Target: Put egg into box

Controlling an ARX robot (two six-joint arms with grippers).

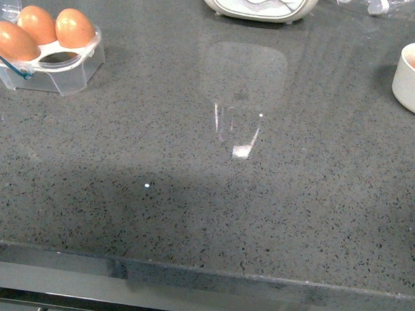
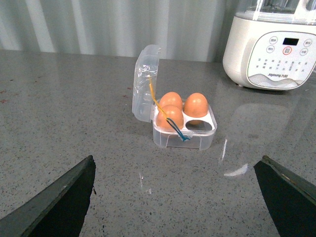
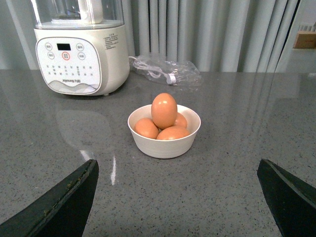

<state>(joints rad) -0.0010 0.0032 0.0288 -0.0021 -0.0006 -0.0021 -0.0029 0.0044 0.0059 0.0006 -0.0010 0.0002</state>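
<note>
egg (image 3: 164, 110) tops the bowl (image 3: 163, 146); right gripper (image 3: 177, 205) spread wide, empty; grip gently round its middle; box (image 2: 182, 141) has one free cup

Box (image 2: 170, 139): small clear plastic four-cup case, cut corners, on the counter's far left. Hinged lid (image 2: 144, 81) open, standing upright. Three cups filled with brown eggs (image 2: 195, 104), one cup (image 2: 197, 126) empty. Yellow-and-blue cord (image 2: 168, 116) draped across.
Egg (image 3: 164, 110): smooth, orange-brown, upright atop three others in white bowl (image 3: 165, 147).
</note>
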